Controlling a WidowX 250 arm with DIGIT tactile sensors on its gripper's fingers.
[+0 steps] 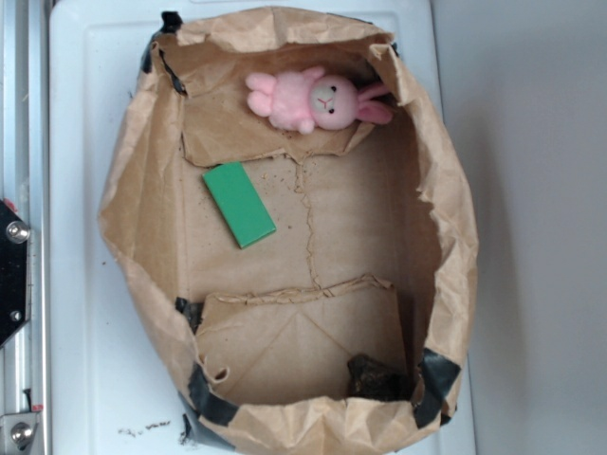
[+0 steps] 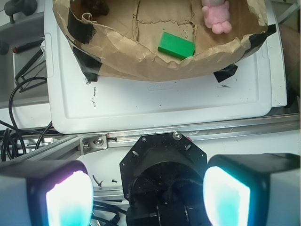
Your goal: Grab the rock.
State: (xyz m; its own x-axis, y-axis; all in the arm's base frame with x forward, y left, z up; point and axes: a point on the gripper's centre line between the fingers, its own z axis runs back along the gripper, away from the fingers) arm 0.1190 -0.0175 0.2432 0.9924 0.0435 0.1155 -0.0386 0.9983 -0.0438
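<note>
The rock [image 1: 376, 377] is found in the near right corner of the brown paper bag [image 1: 142, 190] as the overhead view frames it, tucked against the bag's wall just beside a black tape patch [image 1: 438, 374]. It is well apart from the green block [image 1: 238, 204] and from the pink plush toy [image 1: 318, 99] at the far end.

It is judged to be hard, stiff and fairly heavy for its bulk — nothing in it should give under pressure or break. The rough, uneven surface ought to offer grip, though a lump of this shape may twist between flat pads. It would best be taken across its narrowest span, from above, with one pad kept clear of the paper wall (the crumpled wall crowds it on two sides, so room is tight).

In the wrist view the jaws are seen spread wide, with nothing held between the two pads [image 2: 70, 200]; the gripper [image 2: 148, 197] is placed well short of the bag, over the frame beside the white counter [image 2: 164, 103].

The overhead view gives the rock's whole outline and its corner — but no gripper at all. In the wrist view only a dark scrap of it is caught at the top edge.
</note>
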